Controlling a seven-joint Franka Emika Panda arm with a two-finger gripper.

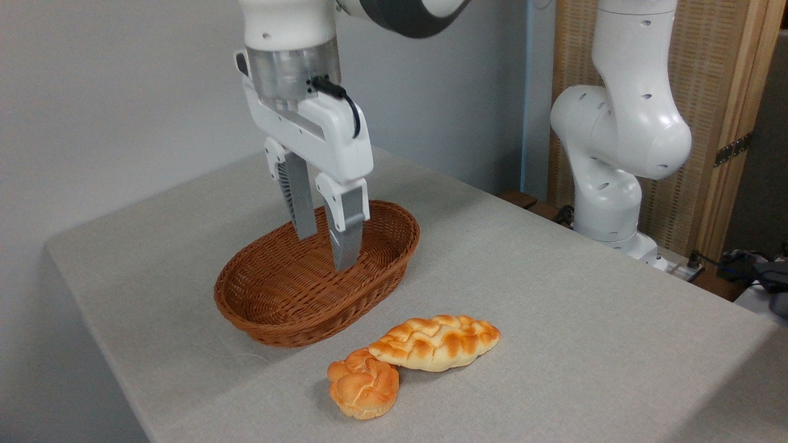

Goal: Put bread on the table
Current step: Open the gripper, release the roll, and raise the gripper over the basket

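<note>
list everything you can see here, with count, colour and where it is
braided loaf: 1, golden-orange with browned top, lying on the table in front of the basket, one end on the round roll
round roll: 1, orange, on the table near the front edge
basket: 1, brown wicker, oval, nothing visible inside, mid-table
table: 1, light grey cloth
screen: 1, tan woven panel with wooden frame, back right
gripper: 1, white with grey fingers, open, holding nothing, above the basket
arm base: 1, white, back right
</note>
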